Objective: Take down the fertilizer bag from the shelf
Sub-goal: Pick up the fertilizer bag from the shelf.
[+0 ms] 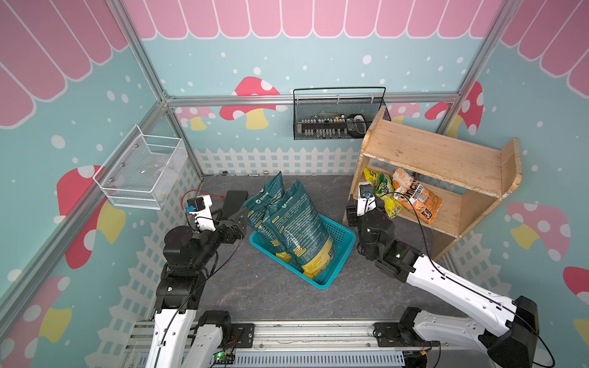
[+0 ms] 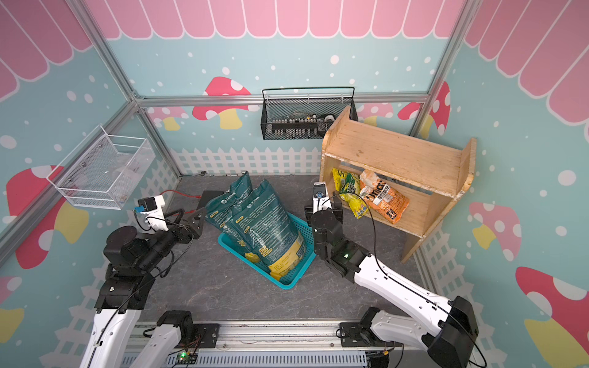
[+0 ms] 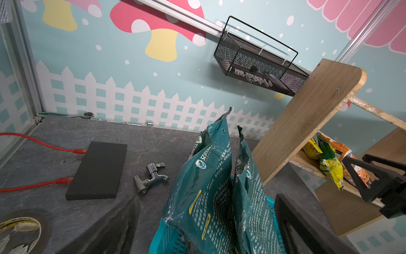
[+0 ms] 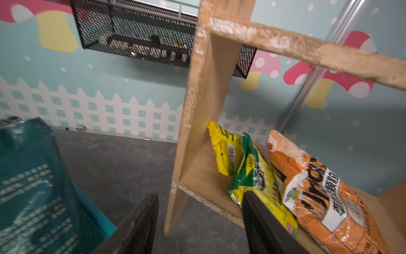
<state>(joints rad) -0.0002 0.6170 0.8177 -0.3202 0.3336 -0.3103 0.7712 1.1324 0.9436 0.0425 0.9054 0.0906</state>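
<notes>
The light wooden shelf (image 1: 439, 153) stands at the back right. On its lower tier lean a yellow bag (image 4: 226, 151), a green-and-yellow bag (image 4: 259, 182) and an orange bag (image 4: 318, 193); in a top view the same bags show as yellow-green (image 1: 384, 194) and orange (image 1: 417, 199). My right gripper (image 4: 200, 194) is open and holds nothing. It sits at the shelf's near left corner, its jaws astride the side panel's front edge, with one finger (image 4: 259, 220) in front of the green-and-yellow bag. My left gripper (image 1: 240, 218) is open beside two dark teal bags (image 1: 296, 223).
The dark teal bags stand in a teal plastic basket (image 1: 341, 235) at the table's middle. A black mesh basket (image 1: 338, 118) and a white wire basket (image 1: 143, 172) hang on the walls. A black box with red cables (image 3: 98, 169), a metal tap (image 3: 151, 178) and a tape roll (image 3: 19, 231) lie at the left.
</notes>
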